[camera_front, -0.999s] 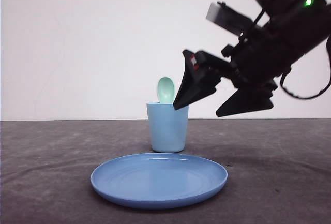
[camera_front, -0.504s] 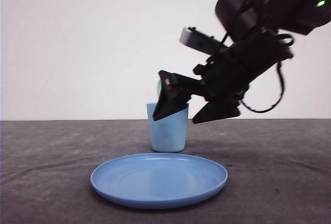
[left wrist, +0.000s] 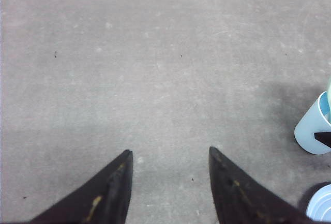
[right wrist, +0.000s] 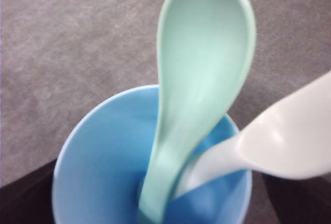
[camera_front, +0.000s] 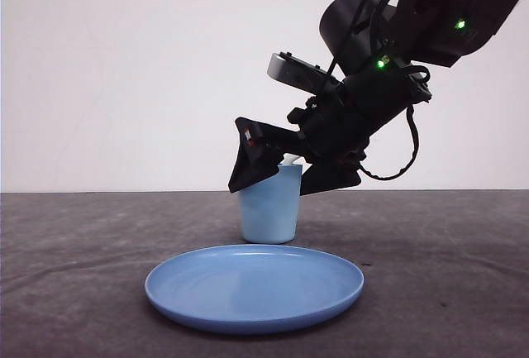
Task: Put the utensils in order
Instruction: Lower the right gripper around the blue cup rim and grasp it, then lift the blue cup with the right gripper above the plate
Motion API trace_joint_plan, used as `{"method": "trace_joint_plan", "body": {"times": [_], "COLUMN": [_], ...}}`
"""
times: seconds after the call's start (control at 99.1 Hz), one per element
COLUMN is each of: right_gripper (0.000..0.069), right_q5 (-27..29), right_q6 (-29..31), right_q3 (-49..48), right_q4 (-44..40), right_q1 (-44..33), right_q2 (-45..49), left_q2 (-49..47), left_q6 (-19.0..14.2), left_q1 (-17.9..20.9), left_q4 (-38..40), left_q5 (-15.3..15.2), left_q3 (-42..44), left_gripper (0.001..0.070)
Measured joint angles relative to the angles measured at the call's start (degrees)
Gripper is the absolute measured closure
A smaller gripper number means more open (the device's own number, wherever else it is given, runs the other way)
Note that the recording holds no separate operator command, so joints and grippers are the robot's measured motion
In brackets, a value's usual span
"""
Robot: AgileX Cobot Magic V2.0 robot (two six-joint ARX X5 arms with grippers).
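Right claw hangs over the cup, tilted down, fingers spread and straddling the rim, one finger on the cup's left side, the other on its right. Nothing pinched yet. Spread looks wide enough to take in the cup, so likely lining up a grip on the cup itself.

Spoon, mint green, stands handle-down in the cup, bowl up and leaning on the rim. Second spoon, white, also stands in the cup beside it, head up, leaning toward the opposite side. The two touch or nearly touch low in the cup; can't tell which. From the front, just a white sliver pokes up at the rim, between the fingers.

Plate, blue, sits bare on the worktop in front of the cup, close but apart. Probably the drop spot for the utensils, so nothing sorted yet by the look of it.

Left claw spread too, holding nothing, parked low over bare worktop, well clear of the cup, which shows at the edge of its camera. Keeps out of the right arm's way.

Risk: fingers close to rim, could tip the cup when closing.
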Motion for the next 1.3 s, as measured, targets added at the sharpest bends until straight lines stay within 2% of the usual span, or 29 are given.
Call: {"method": "trace_joint_plan", "body": {"times": [0.111,0.192,0.393,0.535,0.868,1.079,1.301], "right_gripper": [0.0149,0.0188,0.0192,0.0192,0.0192,0.0192,0.0192], "right_q5": [0.0,0.0,0.1,0.2,1.9,5.5,7.8], "right_q6": [0.0,0.0,-0.1,-0.2,-3.4,-5.3,-5.3], "right_q3": [0.0,0.0,0.0,0.0,0.0,0.0,-7.0], "right_q4": [0.0,0.0,-0.4,-4.5,-18.9,-30.2,-32.3], "right_q1": [0.0,0.0,0.0,0.2,3.2,6.5,11.5], "right_q2": [0.0,0.0,-0.2,-3.3,-20.1,-31.4,-41.7], "left_q2": [0.0,0.0,0.0,0.0,0.0,0.0,0.0], "left_q6": [0.2,0.4,0.5,0.8,0.8,0.9,0.9], "left_q1": [0.0,0.0,0.0,0.0,0.0,0.0,0.0], "left_q4": [0.0,0.0,0.0,0.0,0.0,0.0,0.0], "left_q5": [0.0,0.0,0.0,0.0,0.0,0.0,0.0], "left_q3": [0.0,0.0,0.0,0.0,0.0,0.0,0.0], "left_gripper": [0.0433,0.0433,0.0433,0.0433,0.0433,0.0433,0.0433]}}
